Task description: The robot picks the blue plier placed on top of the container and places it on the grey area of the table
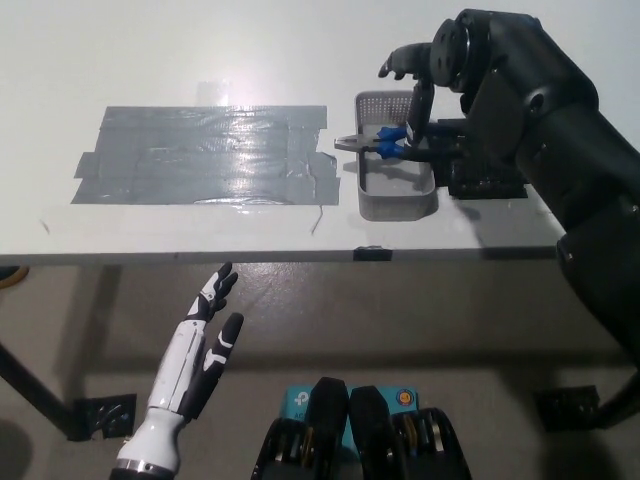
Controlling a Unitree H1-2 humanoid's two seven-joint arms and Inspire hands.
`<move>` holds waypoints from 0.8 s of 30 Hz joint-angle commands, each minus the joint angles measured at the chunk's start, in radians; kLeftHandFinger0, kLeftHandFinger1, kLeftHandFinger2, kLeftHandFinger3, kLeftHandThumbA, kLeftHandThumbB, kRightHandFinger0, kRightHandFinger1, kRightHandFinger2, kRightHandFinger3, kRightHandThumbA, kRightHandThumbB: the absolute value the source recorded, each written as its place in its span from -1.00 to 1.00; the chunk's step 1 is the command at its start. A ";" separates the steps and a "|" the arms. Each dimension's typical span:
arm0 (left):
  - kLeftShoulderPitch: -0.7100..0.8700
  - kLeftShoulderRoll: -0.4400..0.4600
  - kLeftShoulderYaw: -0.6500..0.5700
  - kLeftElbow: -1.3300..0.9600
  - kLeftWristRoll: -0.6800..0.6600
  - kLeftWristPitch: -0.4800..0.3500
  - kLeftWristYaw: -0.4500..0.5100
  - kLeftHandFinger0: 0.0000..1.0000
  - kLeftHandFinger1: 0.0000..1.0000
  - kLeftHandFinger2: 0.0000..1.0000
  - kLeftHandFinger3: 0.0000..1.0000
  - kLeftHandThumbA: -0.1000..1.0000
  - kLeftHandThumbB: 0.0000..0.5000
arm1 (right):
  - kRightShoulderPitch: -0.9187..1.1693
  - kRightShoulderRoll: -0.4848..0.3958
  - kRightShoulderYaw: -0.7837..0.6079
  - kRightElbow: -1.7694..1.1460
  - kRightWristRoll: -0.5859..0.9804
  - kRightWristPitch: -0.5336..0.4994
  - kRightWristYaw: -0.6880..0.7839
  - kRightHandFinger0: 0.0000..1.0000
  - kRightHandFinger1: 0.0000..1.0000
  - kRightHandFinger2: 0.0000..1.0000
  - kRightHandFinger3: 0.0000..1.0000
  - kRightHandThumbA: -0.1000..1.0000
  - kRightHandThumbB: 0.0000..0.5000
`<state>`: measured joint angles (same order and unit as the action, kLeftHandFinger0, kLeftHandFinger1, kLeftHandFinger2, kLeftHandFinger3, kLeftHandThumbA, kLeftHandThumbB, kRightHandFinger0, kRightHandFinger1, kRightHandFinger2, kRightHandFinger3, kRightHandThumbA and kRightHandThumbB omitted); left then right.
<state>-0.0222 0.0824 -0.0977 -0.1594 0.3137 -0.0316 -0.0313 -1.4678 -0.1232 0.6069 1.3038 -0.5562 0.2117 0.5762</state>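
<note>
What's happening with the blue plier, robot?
Right hand over container, fingers open above blue plier, not gripping. Left hand open in front of table. Grey area unobstructed.

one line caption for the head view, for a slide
Black right hand over blue plier lying across grey container; white left hand open in front of table.

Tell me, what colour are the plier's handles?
Blue, on the plier lying across the container; the head view shows it.

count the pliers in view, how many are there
1: the blue plier lies across the rim of the grey container, metal nose pointing toward the grey area, handles under the black right hand. The container's right side is partly hidden.
</note>
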 commanded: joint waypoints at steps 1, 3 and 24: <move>-0.007 0.008 -0.002 -0.028 0.005 -0.025 0.008 1.00 1.00 1.00 1.00 1.00 -1.00 | -0.055 -0.001 -0.017 0.000 0.005 -0.015 -0.018 1.00 1.00 1.00 1.00 1.00 0.48; -0.010 0.007 -0.001 -0.026 0.001 -0.029 0.010 1.00 1.00 1.00 1.00 1.00 -1.00 | -0.054 0.002 -0.022 0.007 0.011 -0.029 -0.007 1.00 1.00 1.00 1.00 1.00 0.40; -0.016 0.008 -0.006 -0.036 -0.012 -0.024 0.000 1.00 1.00 1.00 1.00 1.00 -1.00 | -0.001 0.042 0.010 0.062 -0.022 -0.015 -0.057 1.00 1.00 1.00 1.00 1.00 0.50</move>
<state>-0.0234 0.0851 -0.1016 -0.1658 0.3103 -0.0304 -0.0317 -1.4292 -0.0834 0.6118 1.3640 -0.5609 0.2089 0.5478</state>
